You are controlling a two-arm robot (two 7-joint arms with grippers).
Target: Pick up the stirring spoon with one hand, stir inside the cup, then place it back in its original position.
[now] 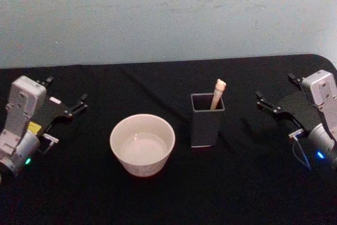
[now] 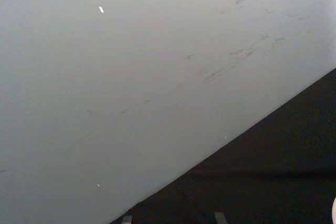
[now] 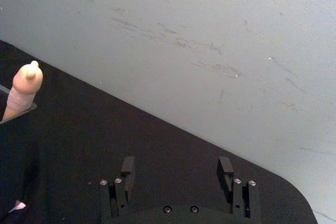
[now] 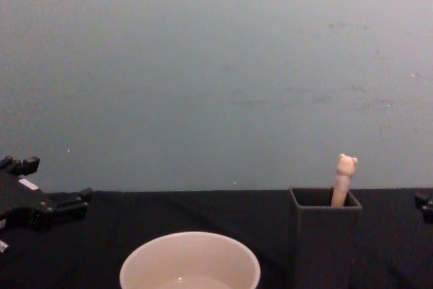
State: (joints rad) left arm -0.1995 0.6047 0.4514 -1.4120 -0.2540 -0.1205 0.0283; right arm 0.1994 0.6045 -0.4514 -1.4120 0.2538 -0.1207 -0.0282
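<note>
Jaws stood apart: left gripper and right gripper, both well off holder. Spoon stood in holder; pickup seemingly pending, needing grip on its top.

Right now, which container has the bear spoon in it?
The tall dark square holder: the spoon pokes out of it. The round cream cup to its left has no spoon.

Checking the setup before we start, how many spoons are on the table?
1. The stirring spoon stands in the dark holder, right of the cup, its bear head poking out. The holder's depths are hidden.
</note>
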